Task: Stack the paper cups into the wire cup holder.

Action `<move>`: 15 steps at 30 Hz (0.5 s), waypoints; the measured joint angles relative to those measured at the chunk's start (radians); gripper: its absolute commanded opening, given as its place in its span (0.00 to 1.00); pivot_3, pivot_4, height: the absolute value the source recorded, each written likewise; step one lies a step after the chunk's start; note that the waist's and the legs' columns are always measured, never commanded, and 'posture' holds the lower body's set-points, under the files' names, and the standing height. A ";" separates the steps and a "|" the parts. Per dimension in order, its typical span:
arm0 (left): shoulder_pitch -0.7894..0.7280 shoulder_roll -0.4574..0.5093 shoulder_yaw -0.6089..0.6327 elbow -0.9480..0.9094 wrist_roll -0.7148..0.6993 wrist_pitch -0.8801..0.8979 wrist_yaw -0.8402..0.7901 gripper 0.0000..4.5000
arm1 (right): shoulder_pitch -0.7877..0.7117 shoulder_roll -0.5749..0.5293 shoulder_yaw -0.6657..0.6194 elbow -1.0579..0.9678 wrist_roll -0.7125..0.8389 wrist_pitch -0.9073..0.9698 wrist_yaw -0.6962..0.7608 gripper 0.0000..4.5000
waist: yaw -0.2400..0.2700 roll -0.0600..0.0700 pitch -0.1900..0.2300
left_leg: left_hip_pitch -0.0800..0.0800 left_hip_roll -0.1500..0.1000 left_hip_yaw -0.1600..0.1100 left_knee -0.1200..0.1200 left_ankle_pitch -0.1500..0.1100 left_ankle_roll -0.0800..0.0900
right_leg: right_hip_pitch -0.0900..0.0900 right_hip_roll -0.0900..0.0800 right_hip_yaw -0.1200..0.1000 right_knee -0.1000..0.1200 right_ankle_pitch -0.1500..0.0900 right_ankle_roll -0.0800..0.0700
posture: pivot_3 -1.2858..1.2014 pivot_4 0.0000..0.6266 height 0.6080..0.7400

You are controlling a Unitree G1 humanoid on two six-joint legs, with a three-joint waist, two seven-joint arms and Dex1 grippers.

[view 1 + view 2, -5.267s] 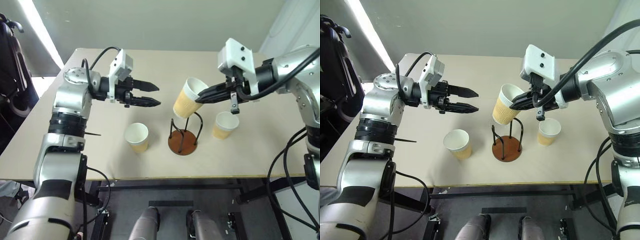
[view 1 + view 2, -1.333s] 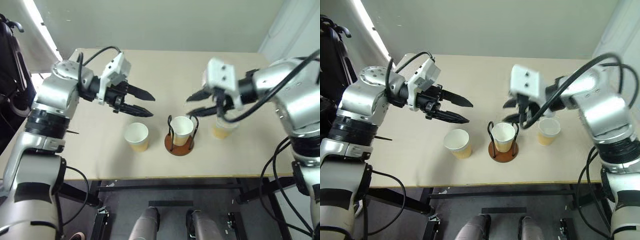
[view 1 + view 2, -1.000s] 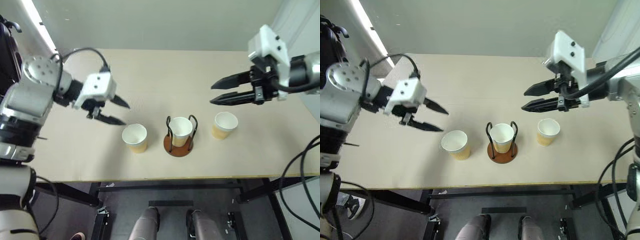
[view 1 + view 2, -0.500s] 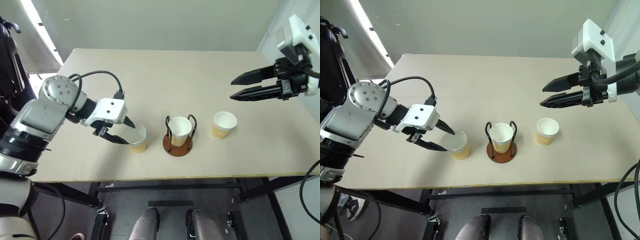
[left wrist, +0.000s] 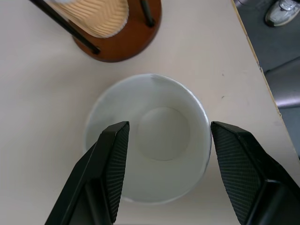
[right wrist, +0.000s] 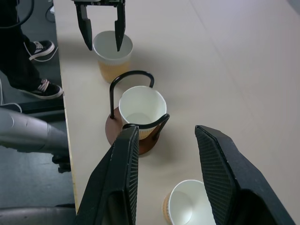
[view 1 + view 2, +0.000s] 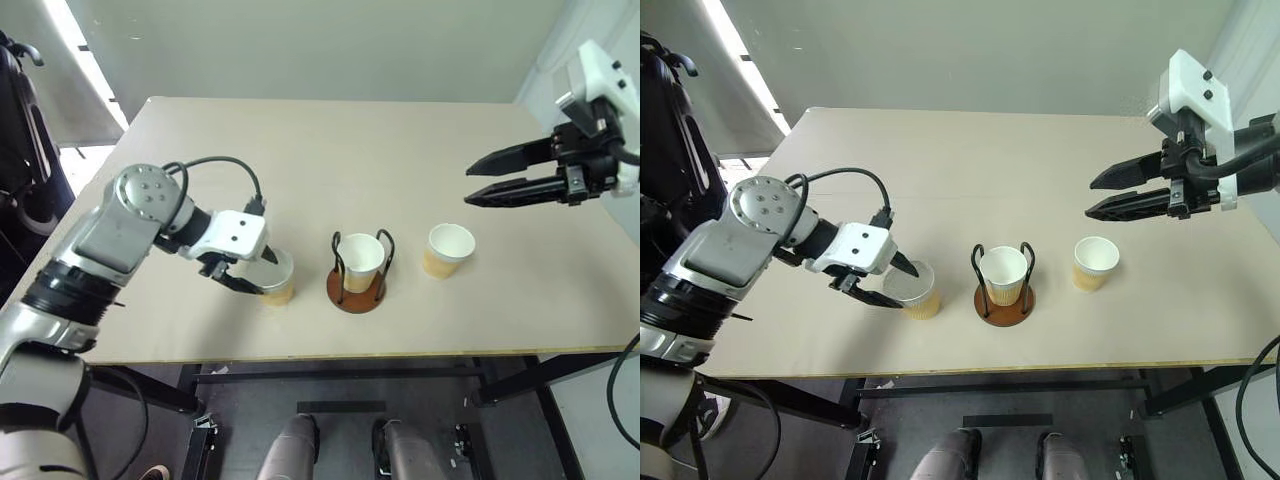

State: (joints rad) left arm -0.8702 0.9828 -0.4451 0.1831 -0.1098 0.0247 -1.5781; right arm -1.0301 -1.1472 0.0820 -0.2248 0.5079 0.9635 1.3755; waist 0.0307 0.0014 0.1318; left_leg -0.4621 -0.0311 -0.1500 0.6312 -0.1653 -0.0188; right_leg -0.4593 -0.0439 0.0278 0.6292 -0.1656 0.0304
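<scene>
One paper cup [image 7: 360, 260] stands upright inside the wire cup holder [image 7: 353, 296] near the table's front. A second paper cup [image 7: 277, 280] stands on the table just left of the holder. My left gripper [image 7: 255, 270] is open, with one finger on each side of that cup's rim; the left wrist view shows the cup [image 5: 150, 140] between the fingers [image 5: 112, 159]. A third paper cup [image 7: 446, 248] stands right of the holder. My right gripper [image 7: 470, 187] hangs open and empty above the table, beyond and to the right of that cup.
The beige table [image 7: 500, 320] has its front edge close to the cups and holder. A dark object [image 7: 20, 120] stands off the table's left side. A person's shoes [image 6: 40, 49] are on the floor beside the table.
My left gripper has come down and moved left until its fingers straddle the left cup. The right gripper, which earlier held a cup over the holder, has left it there and drawn away to the right.
</scene>
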 measured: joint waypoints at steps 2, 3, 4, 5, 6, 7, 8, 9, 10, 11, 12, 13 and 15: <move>0.013 -0.014 0.000 0.005 0.019 -0.007 0.000 0.62 | 0.034 -0.004 0.000 -0.001 -0.004 -0.030 -0.001 0.41 | 0.001 0.000 0.000 | 0.000 0.000 0.000 0.000 0.000 0.000 | 0.000 0.000 0.000 0.000 0.000 0.000 | 0.52 0.24 1.00; 0.014 -0.018 0.000 0.011 0.025 -0.010 0.000 0.58 | 0.046 -0.005 0.000 -0.001 -0.006 -0.046 -0.001 0.42 | 0.001 0.000 0.000 | 0.000 0.000 0.000 0.000 0.000 0.000 | 0.000 0.000 0.000 0.000 0.000 0.001 | 0.52 0.24 1.00; 0.013 -0.022 0.000 0.017 0.030 -0.012 0.000 0.54 | 0.065 -0.005 -0.001 -0.001 -0.007 -0.066 -0.001 0.42 | 0.001 0.000 0.000 | 0.000 0.000 0.000 0.000 0.000 0.000 | 0.000 0.000 0.000 0.000 0.000 0.001 | 0.52 0.24 1.00; 0.013 -0.026 0.000 0.023 0.031 -0.015 0.000 0.47 | 0.087 -0.005 -0.004 -0.001 -0.008 -0.087 -0.001 0.42 | 0.001 0.000 0.000 | 0.000 0.000 0.000 0.000 0.000 0.000 | 0.000 0.000 0.000 0.000 0.001 0.001 | 0.52 0.24 1.00; 0.013 -0.030 0.000 0.029 0.032 -0.016 0.000 0.37 | 0.105 -0.005 -0.008 -0.001 -0.009 -0.103 0.000 0.42 | 0.001 0.000 0.000 | 0.000 0.000 0.000 0.000 0.000 0.000 | 0.000 0.000 0.000 0.000 0.001 0.001 | 0.52 0.24 1.00; 0.013 -0.035 0.000 0.039 0.032 -0.017 0.000 0.30 | 0.128 -0.005 -0.016 -0.002 -0.008 -0.127 0.001 0.42 | 0.001 0.000 0.000 | 0.000 0.000 0.000 0.001 0.000 0.000 | 0.000 0.000 0.000 0.000 0.001 0.001 | 0.52 0.24 1.00; 0.013 -0.041 0.000 0.051 0.033 -0.017 0.000 0.22 | 0.148 -0.005 -0.026 -0.002 -0.007 -0.149 0.002 0.42 | 0.001 0.000 0.000 | 0.000 0.000 0.000 0.001 0.000 0.000 | 0.000 0.000 0.000 0.000 0.001 0.002 | 0.52 0.24 1.00; 0.013 -0.046 0.000 0.062 0.034 -0.018 0.000 0.13 | 0.162 -0.004 -0.031 -0.002 -0.004 -0.167 0.004 0.42 | 0.001 0.000 0.000 | 0.000 0.000 0.000 0.001 0.000 0.000 | 0.000 0.000 0.000 0.000 0.001 0.002 | 0.52 0.24 1.00; 0.011 -0.052 0.000 0.072 0.037 -0.019 -0.001 0.05 | 0.177 -0.004 -0.038 -0.003 -0.002 -0.184 0.007 0.42 | 0.001 0.000 0.000 | 0.000 0.000 0.000 0.001 0.000 0.001 | 0.001 0.000 0.000 0.000 0.001 0.002 | 0.52 0.24 1.00; 0.008 -0.058 0.000 0.080 0.040 -0.020 -0.001 0.01 | 0.188 -0.004 -0.040 -0.003 -0.002 -0.199 0.008 0.42 | 0.001 0.000 0.000 | 0.000 0.000 0.000 0.002 0.000 0.001 | 0.001 0.000 0.000 0.000 0.002 0.002 | 0.52 0.24 1.00; 0.005 -0.060 0.000 0.087 0.045 -0.021 -0.001 0.01 | 0.197 -0.003 -0.040 -0.002 -0.001 -0.212 0.010 0.42 | 0.000 0.000 0.000 | 0.000 0.000 0.000 0.002 0.000 0.001 | 0.001 0.000 0.000 0.000 0.002 0.002 | 0.52 0.24 1.00; -0.001 -0.062 -0.001 0.093 0.049 -0.021 -0.001 0.01 | 0.203 -0.003 -0.041 0.000 0.000 -0.221 0.015 0.42 | 0.000 0.000 0.000 | 0.000 0.000 0.001 0.002 0.001 0.001 | 0.001 0.000 0.000 0.000 0.002 0.003 | 0.52 0.24 1.00; -0.018 -0.065 -0.004 0.096 0.049 -0.020 -0.001 0.01 | 0.212 -0.003 -0.041 0.007 0.000 -0.246 0.023 0.42 | 0.001 0.000 0.000 | 0.000 0.000 0.000 0.003 0.001 0.001 | 0.001 0.000 0.000 0.000 0.003 0.003 | 0.52 0.24 1.00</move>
State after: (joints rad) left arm -0.8882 0.9175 -0.4487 0.2795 -0.0606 0.0043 -1.5787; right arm -0.8179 -1.1507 0.0407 -0.2181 0.5079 0.7175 1.3982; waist 0.0314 0.0011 0.1316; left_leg -0.4622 -0.0313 -0.1496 0.6338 -0.1644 -0.0174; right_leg -0.4581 -0.0439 0.0280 0.6293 -0.1629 0.0330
